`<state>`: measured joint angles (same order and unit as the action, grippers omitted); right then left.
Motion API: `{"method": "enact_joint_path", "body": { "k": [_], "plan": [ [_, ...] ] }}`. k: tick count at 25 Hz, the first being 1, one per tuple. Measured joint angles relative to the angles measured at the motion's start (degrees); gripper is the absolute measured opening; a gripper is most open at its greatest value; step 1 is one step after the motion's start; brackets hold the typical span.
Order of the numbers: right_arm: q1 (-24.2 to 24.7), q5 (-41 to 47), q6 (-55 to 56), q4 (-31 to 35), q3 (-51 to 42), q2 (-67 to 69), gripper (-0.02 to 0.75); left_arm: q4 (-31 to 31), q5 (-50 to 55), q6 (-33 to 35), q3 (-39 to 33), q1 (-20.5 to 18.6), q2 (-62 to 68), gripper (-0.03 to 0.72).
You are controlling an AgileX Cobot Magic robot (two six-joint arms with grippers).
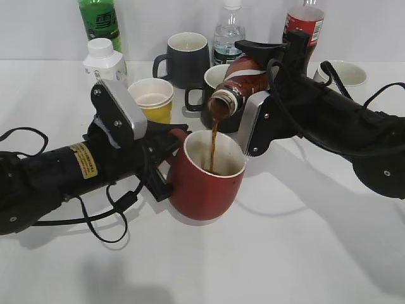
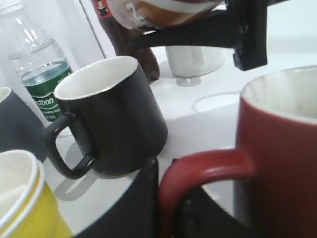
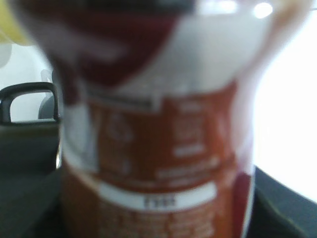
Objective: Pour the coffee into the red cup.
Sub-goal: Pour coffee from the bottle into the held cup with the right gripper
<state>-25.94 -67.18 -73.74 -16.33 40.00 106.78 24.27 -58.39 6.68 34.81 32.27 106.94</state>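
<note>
Coffee label blurred, filling right wrist view; cap end unseen

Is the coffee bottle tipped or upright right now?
Tipped: the coffee bottle points mouth-down and a brown stream falls into the red cup.

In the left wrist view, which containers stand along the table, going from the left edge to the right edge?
Yellow paper cup → clear green-labelled water bottle → black ceramic mug → dark cola bottle → white cup.

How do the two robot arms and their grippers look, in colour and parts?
Both arms are black. The left arm carries a yellow label and loose black cables. The left gripper and right gripper have black fingers, each behind a silver-grey plate. Black cables also run along the right arm.
</note>
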Motion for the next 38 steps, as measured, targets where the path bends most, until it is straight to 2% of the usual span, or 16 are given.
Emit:
{"method": "enact_joint_path", "body": {
  "k": [16,38],
  "plan": [
    [0.00,0.00,-1.49,-1.50,0.00,0.00,0.503,-0.01,-4.71,0.16,-2.25,0.00,0.00,0.045],
    [0.00,-0.05,-3.66,-2.78,0.00,0.00,0.503,-0.18,-3.83,0.31,-2.30,0.00,0.00,0.045]
  ]
}}
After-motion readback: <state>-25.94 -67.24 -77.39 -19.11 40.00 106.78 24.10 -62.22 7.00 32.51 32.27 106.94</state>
